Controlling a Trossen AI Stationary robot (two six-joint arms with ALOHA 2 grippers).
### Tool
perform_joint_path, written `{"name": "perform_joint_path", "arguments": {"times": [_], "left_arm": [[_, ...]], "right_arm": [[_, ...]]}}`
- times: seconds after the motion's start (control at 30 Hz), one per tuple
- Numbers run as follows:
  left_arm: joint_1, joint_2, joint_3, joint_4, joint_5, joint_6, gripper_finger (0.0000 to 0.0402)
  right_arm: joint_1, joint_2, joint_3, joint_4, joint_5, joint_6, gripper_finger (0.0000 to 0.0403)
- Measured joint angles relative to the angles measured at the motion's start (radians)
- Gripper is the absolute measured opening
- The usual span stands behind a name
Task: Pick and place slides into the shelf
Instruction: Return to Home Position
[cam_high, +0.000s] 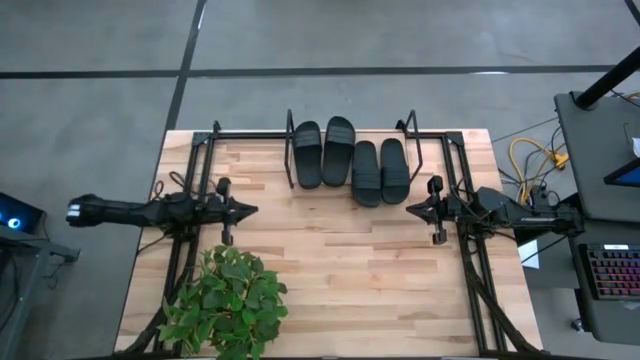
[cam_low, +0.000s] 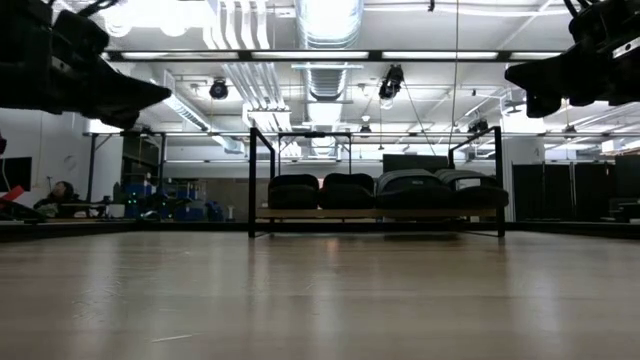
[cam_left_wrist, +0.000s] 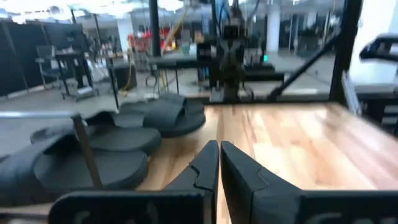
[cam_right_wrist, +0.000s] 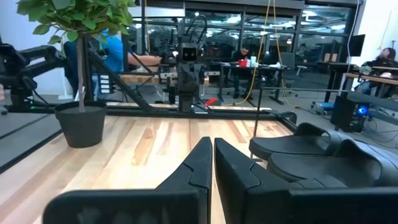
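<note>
Several black slides lie side by side, soles down, in the shelf (cam_high: 290, 150) at the table's far edge: a left pair (cam_high: 322, 152) and a right pair (cam_high: 379, 170). They also show in the low view (cam_low: 385, 190), the left wrist view (cam_left_wrist: 93, 149) and the right wrist view (cam_right_wrist: 323, 162). My left gripper (cam_high: 252, 210) is shut and empty, raised above the table at its left side. My right gripper (cam_high: 410, 208) is shut and empty, raised at the right side. Both point toward the table's middle.
A potted green plant (cam_high: 228, 300) stands at the table's near left; it also shows in the right wrist view (cam_right_wrist: 78, 68). Black arm-mount frames (cam_high: 190, 180) stand at both sides. Bare wood lies between the grippers and in front of the shelf.
</note>
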Motion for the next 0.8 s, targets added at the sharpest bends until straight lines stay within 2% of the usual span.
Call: {"name": "perform_joint_path", "arguments": {"times": [0.23, 0.4, 0.8], "left_arm": [[0.0, -0.198, -0.001, -0.146, 0.01, -0.016, 0.0], [-0.002, -0.153, -0.002, -0.153, 0.035, -0.03, 0.0], [-0.002, -0.147, -0.003, -0.163, 0.062, -0.048, 0.0]], "right_arm": [[0.0, 0.003, 0.0, -0.001, 0.0, -0.005, 0.0008], [-0.002, 0.005, 0.0, -0.016, 0.001, -0.005, 0.0009], [-0.002, 0.006, -0.004, -0.062, -0.002, 0.023, 0.0009]]}}
